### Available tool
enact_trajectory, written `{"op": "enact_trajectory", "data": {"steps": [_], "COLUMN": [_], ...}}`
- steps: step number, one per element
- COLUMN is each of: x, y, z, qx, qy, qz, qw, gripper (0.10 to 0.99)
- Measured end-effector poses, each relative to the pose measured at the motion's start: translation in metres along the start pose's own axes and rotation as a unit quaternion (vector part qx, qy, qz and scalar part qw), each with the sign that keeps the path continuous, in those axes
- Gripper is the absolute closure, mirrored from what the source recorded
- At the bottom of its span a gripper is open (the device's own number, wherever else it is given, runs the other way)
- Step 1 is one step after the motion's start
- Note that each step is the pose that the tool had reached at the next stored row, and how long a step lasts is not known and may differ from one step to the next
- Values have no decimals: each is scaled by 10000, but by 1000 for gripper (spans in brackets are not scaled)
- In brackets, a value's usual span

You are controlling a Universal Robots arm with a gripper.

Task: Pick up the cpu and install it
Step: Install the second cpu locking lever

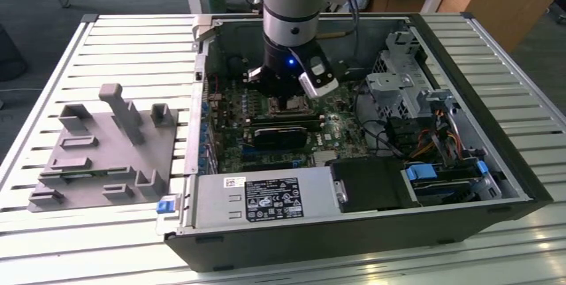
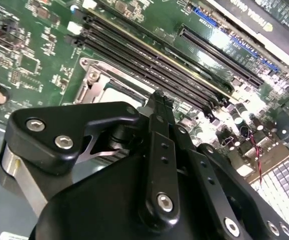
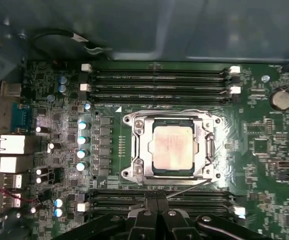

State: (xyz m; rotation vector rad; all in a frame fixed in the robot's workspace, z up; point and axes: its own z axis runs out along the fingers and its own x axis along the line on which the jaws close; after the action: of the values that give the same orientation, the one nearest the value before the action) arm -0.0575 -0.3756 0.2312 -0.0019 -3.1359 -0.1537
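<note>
Exterior view, from its left: a grey fixture (image 1: 106, 146) lies on the slatted worktop (image 1: 132, 40) near its left edge, beside the open case (image 1: 372, 225), and the arm (image 1: 292, 13) reaches down inside the case over the motherboard (image 1: 265, 152). First wrist view shows the cpu (image 3: 173, 146) already seated in the socket (image 3: 134, 145), its frame not clamped over it. The hand (image 3: 157, 210) hovers just off the socket with fingers (image 2: 159, 107) pressed together, holding nothing, apparently having let the chip go.
</note>
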Motion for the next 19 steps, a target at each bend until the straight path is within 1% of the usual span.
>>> {"op": "enact_trajectory", "data": {"steps": [9,10,13,14,15,16,19], "x": [21,29,50,56,60,64,88], "y": [-17,-21,-42,-54,-69,-87,-134], "z": [157,159,158,157,156,154,150], "qx": [-1,-17,-162,-201,-229,-249,-281], "qy": [1,0,1,1,0,0,0], "qz": [0,0,0,0,0,0,1], "qw": [10000,10000,9999,9998,9997,9997,9996], "gripper": [980,980,980,980,980,980,980]}}
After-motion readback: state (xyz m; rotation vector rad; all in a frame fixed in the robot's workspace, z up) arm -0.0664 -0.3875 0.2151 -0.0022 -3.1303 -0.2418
